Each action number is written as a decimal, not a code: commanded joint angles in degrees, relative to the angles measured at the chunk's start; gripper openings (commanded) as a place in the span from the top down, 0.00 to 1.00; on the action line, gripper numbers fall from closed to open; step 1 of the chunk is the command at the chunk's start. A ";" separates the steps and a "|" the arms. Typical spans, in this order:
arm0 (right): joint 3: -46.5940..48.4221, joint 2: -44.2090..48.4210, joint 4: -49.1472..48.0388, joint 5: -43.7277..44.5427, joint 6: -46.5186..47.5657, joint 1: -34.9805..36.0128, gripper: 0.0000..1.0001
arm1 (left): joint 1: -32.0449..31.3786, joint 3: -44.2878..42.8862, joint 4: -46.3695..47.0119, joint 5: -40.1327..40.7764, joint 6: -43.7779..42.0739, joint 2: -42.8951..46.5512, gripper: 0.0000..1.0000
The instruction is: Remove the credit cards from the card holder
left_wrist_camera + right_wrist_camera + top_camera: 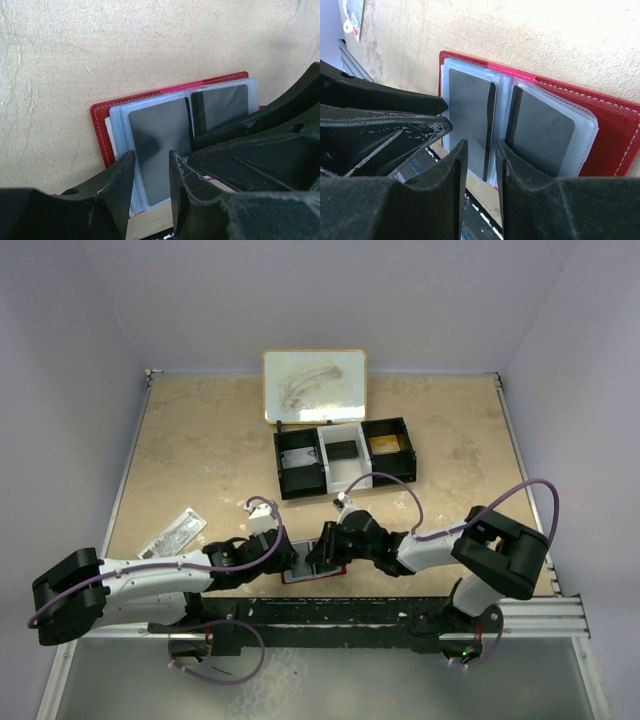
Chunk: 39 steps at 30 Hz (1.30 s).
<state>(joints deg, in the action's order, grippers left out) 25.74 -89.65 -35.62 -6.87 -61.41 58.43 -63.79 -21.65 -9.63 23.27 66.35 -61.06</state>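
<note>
The red card holder (312,576) lies open near the table's front edge, between my two grippers. In the left wrist view it (100,130) shows pale blue sleeves holding a grey card (160,130) on the left page and another (227,105) on the right. My left gripper (152,167) hovers over the left page, jaws a little apart and empty. My right gripper (481,152) hovers over the spine of the holder (615,145), jaws a little apart and empty, near the dark inner edges of both cards (467,105). The two grippers nearly touch.
A long black three-compartment tray (345,455) with a white middle stands behind, holding a card in each compartment. A small whiteboard (314,385) lies at the back. A printed packet (175,533) lies at the left. The metal rail (400,610) runs just in front.
</note>
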 commanded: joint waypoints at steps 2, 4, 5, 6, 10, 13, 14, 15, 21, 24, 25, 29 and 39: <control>-1.26 -1.81 -1.55 0.51 -0.73 -0.01 0.72 | -0.18 0.33 2.60 -1.12 -1.36 -0.30 0.71; -1.51 -2.02 -2.43 0.12 -0.80 -0.04 0.73 | -0.19 0.46 2.67 -1.41 -1.33 -0.60 0.72; -1.56 -2.02 -2.68 0.11 -0.93 -0.07 0.73 | -0.19 0.58 2.68 -1.46 -1.35 -0.71 0.73; -1.60 -1.90 -2.78 0.11 -0.99 -0.05 0.73 | -0.19 0.64 2.64 -1.41 -1.35 -0.76 0.73; -1.98 -0.68 -2.49 0.54 -1.26 -0.16 0.75 | -0.19 0.61 2.13 -1.00 -1.16 -0.59 0.75; -2.20 0.24 -2.23 0.42 -1.35 -0.56 0.72 | -0.19 0.48 1.45 -0.53 -1.04 -0.47 0.76; -2.38 0.55 -2.26 0.31 -1.34 -0.72 0.72 | -0.19 0.55 1.16 -0.40 -1.01 -0.45 0.76; -2.44 0.80 -2.26 0.16 -1.27 -0.85 0.71 | -0.19 0.54 1.04 -0.30 -0.90 -0.45 0.76; -2.66 1.61 -2.98 -1.11 -0.95 -1.61 0.71 | -0.19 0.42 0.93 -0.33 -0.95 -0.30 0.76; -2.88 2.29 -3.29 -1.23 -1.00 -1.66 0.72 | -0.19 0.22 0.84 -0.33 -0.97 -0.04 0.77; -2.90 2.47 -3.46 -1.21 -1.06 -1.64 0.73 | -0.19 0.27 0.84 -0.33 -0.97 0.09 0.77; -2.96 2.94 -3.54 -1.55 -1.00 -1.73 0.80 | -0.19 0.28 0.84 -0.32 -0.99 0.19 0.77; -2.18 1.46 -3.60 -2.45 -0.64 -1.74 0.79 | -0.19 0.24 0.93 -0.48 -0.97 0.16 0.78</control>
<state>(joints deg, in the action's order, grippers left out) 23.11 -88.27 -38.54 -8.58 -62.43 56.93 -63.79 -21.63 -9.45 22.87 66.22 -61.49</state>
